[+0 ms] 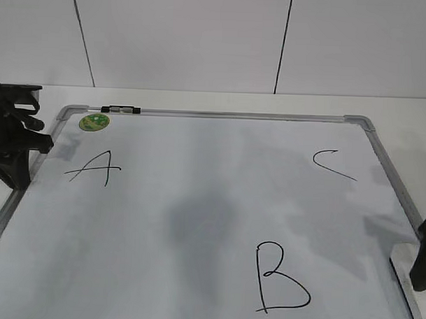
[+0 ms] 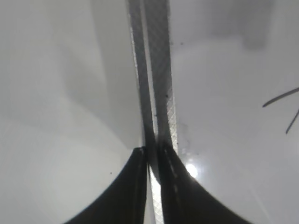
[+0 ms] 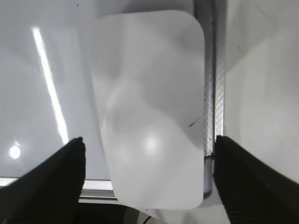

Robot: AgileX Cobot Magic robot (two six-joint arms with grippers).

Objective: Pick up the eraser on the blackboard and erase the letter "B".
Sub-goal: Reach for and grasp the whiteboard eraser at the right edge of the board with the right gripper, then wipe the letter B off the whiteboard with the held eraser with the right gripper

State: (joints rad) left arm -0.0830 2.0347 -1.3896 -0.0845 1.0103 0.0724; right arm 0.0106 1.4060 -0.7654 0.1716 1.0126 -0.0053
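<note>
Backdrop: white panel wall, blackboard (image 1: 197, 222) lying flat below it.
Left gripper (image 2: 154, 154): clenched, sitting over board frame near A.
Letter "B" (image 1: 279, 277): lower centre, untouched.
Eraser (image 3: 149, 107): sitting between the spread fingers of right gripper (image 3: 148, 147), at board's right-hand corner, not yet held.
Risk: smooth shell slipping on closing.

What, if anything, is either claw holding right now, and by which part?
Nothing is held. The right claw is open, its fingers astride the eraser without touching it. The left claw is shut, empty, above the blackboard frame.
</note>
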